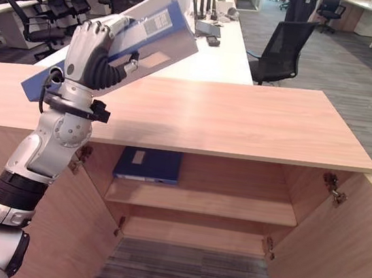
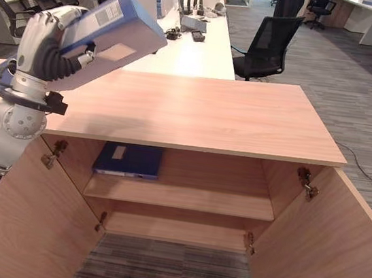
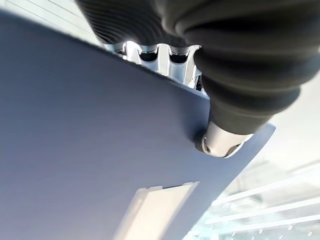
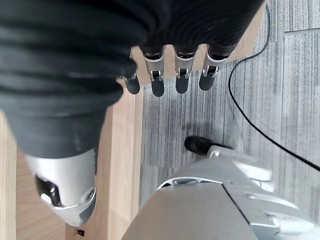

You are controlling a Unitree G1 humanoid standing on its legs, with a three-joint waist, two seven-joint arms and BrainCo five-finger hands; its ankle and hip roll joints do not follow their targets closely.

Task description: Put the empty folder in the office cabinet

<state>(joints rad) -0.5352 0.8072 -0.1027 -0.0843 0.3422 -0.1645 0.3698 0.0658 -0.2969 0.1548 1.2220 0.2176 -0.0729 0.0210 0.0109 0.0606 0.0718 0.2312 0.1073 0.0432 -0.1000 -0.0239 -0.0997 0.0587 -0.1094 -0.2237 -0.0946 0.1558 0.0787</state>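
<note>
Both head views look down at the open cabinet (image 1: 198,202); wrist views sit very close.
</note>
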